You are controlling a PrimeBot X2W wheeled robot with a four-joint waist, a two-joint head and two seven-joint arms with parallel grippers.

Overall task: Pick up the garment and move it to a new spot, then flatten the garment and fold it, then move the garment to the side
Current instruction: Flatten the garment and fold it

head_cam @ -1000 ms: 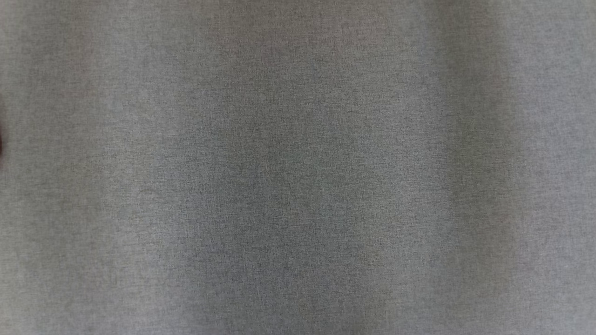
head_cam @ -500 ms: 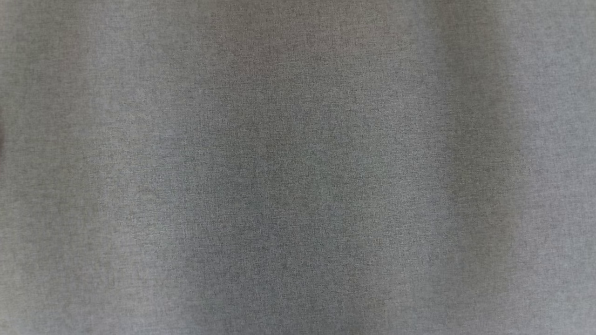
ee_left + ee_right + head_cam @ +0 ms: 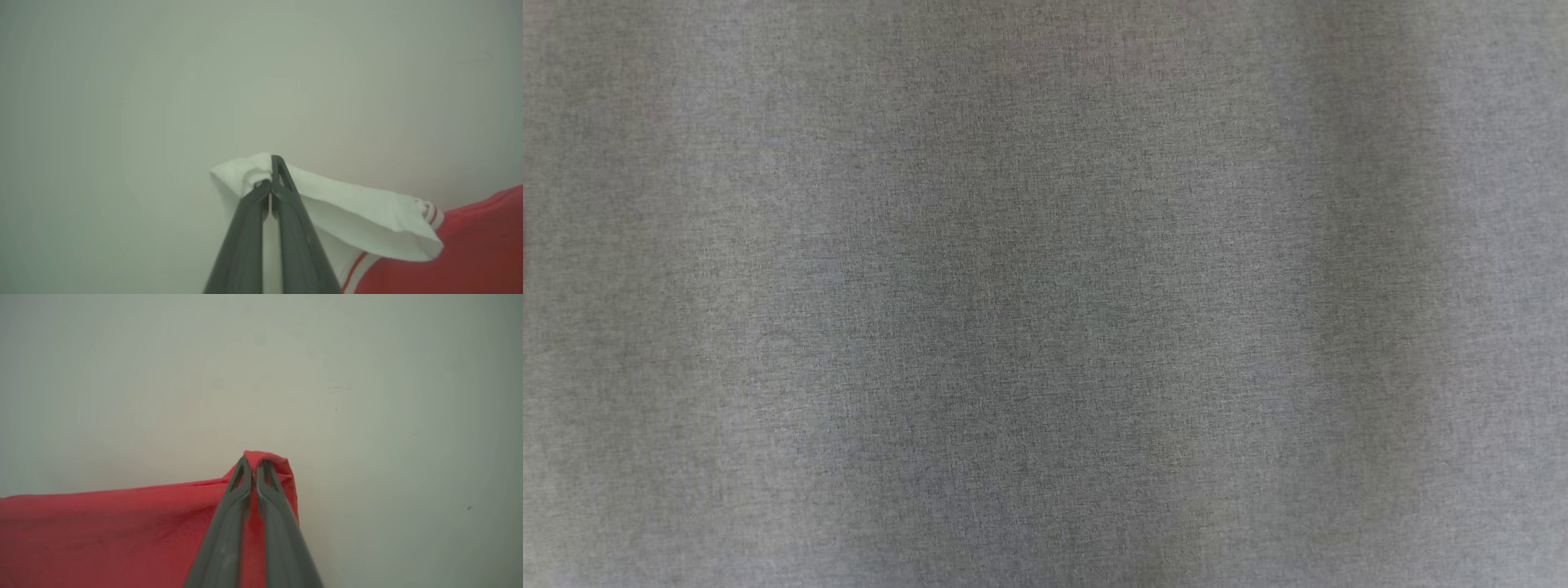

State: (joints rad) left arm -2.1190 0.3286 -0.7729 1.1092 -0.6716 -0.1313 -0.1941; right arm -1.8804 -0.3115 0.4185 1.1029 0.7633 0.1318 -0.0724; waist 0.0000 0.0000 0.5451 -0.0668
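Note:
The garment (image 3: 470, 245) is red with a white part (image 3: 359, 216) trimmed in thin red stripes. In the left wrist view my left gripper (image 3: 270, 179) is shut on a bunched corner of the white part, and the red body trails off to the lower right. In the right wrist view my right gripper (image 3: 254, 467) is shut on a pinched edge of the red cloth (image 3: 102, 531), which spreads away to the lower left. Both pinched corners are seen against a pale plain surface (image 3: 367, 457).
The head view looks closely at a grey woven surface (image 3: 1045, 294) with soft vertical bands of shadow. The pale surface (image 3: 122, 122) behind the fingers carries a few small dark specks (image 3: 336, 388).
A dark reddish smudge at the left edge of the head view has faded almost out of the picture. The shadow bands have barely shifted.

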